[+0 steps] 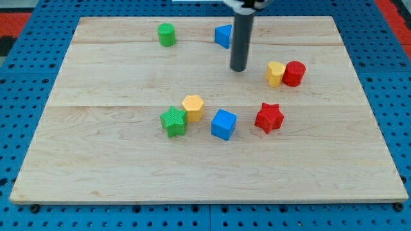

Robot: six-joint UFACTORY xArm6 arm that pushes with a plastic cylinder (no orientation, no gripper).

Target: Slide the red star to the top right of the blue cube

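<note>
The red star (269,117) lies on the wooden board right of centre. The blue cube (223,124) sits just to its left, a small gap between them. My tip (239,68) is the lower end of the dark rod, above both blocks toward the view's top, touching no block. It is up and to the left of the red star and up and slightly right of the blue cube.
A green star (173,121) and a yellow hexagon (192,107) touch each other left of the blue cube. A yellow block (275,74) and a red cylinder (294,74) sit at the right. A green cylinder (167,34) and a blue triangular block (223,35) sit near the top.
</note>
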